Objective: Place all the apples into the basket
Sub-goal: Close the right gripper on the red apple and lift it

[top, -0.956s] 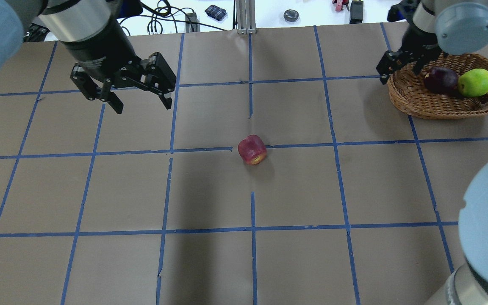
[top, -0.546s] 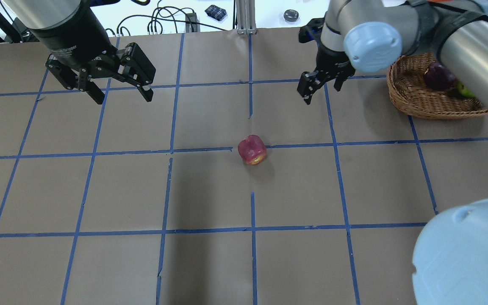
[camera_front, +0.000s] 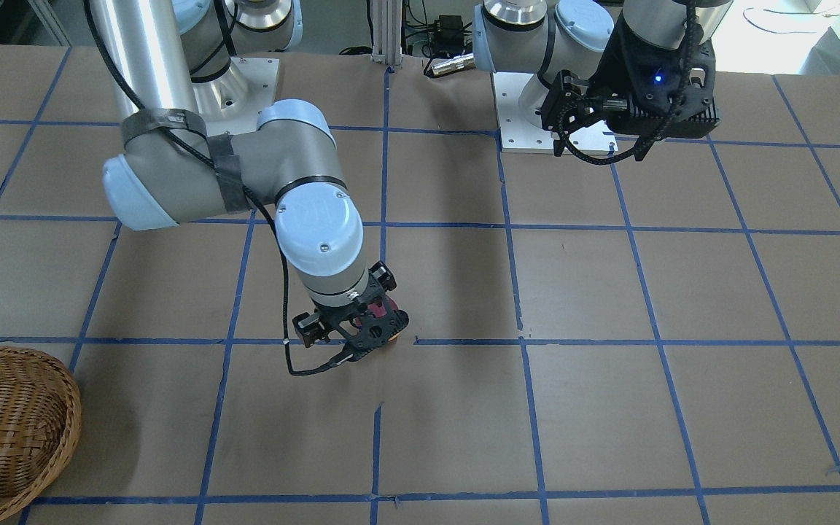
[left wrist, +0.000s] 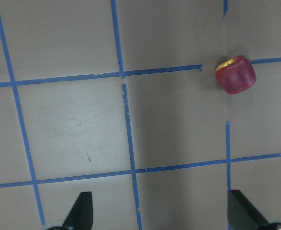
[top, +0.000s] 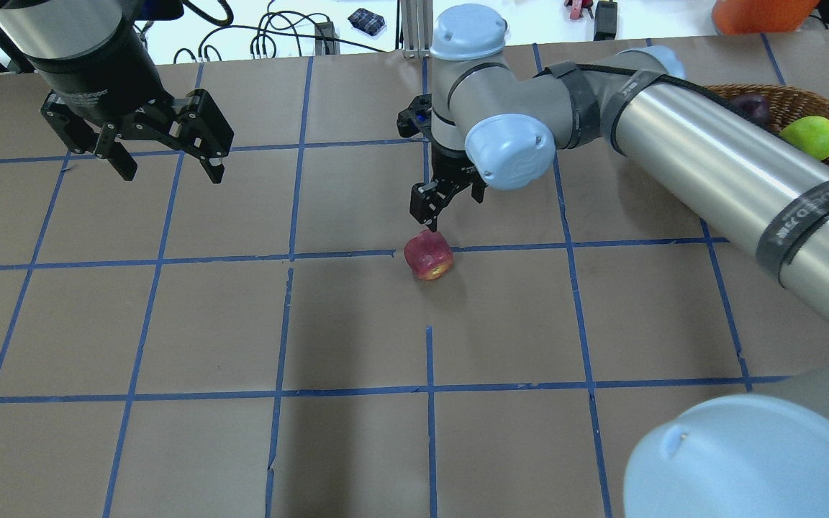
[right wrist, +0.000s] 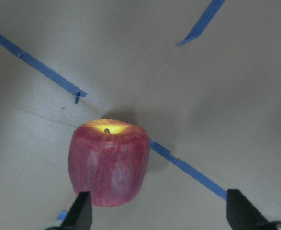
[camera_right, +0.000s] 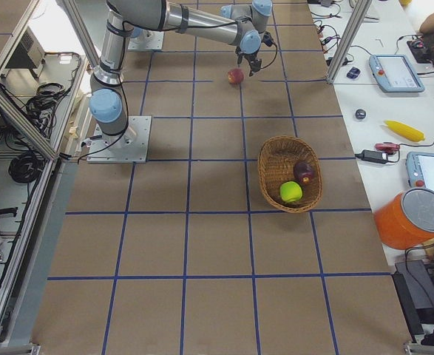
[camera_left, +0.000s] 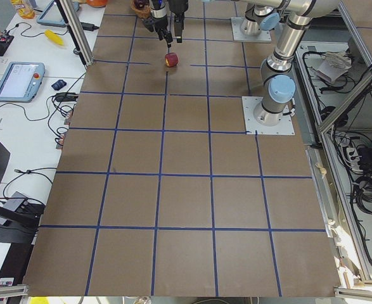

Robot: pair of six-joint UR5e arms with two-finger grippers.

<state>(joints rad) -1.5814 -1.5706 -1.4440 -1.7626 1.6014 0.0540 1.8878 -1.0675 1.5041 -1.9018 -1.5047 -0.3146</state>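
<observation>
Bright, even light from above in the room views. Counter (top: 170,324) paper is matte, no glare. Soft, wide shadow bands lie on it, edges vague; a small soft shadow sits beside the apple (top: 429,255). The white strip past the far edge is blown out in the overhead view. A bright streak runs along the right arm (top: 709,162) tube. Its near joint cap (top: 753,460) is large and soft, out of focus. Right wrist view is dimmer, grey, darker toward the corners; apple sharp. Side views are sharp, far detail small.

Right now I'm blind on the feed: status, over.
Right gripper open, over red apple. Left gripper open, empty. Green apple, maroon apple in basket. No obstruction seen.
</observation>
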